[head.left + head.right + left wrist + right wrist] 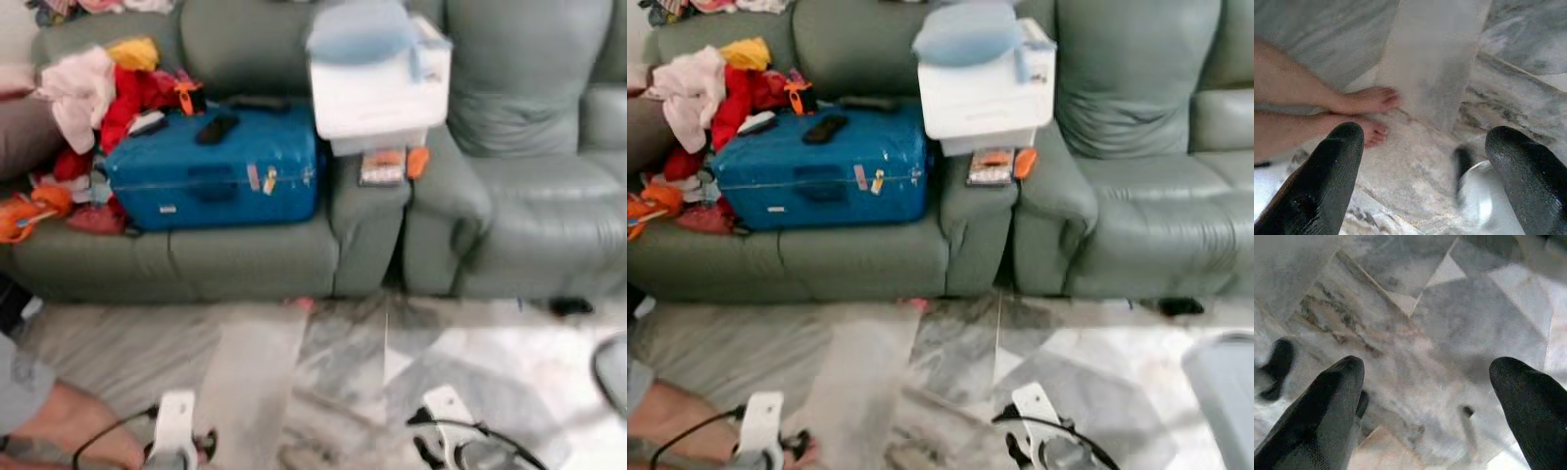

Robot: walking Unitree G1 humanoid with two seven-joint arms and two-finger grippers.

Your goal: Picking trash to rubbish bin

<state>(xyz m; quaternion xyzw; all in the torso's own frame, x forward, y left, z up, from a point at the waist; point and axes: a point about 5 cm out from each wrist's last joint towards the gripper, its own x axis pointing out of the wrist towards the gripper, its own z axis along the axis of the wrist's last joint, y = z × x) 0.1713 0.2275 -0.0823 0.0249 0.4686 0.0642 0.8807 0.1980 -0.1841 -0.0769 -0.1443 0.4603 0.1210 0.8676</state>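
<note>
A small pink scrap (303, 304) lies on the marble floor at the foot of the sofa, and a dark object (569, 306) sits under the sofa edge on the right. A grey rounded container (1225, 390), maybe the bin, stands at the right edge. My left gripper (1425, 132) hangs open over the floor, its black fingers (1327, 181) wide apart, with nothing between them. My right gripper (1427, 363) is also open above bare marble. The white wrist mounts of the left arm (174, 426) and the right arm (449, 406) are low in the eye views.
A person's bare feet (1370, 100) and leg (59, 421) are close to my left gripper. Ahead is a green sofa (245, 259) carrying a blue suitcase (211, 176) and a heap of clothes (98, 93). A white lidded box (377, 83) rests on its armrest.
</note>
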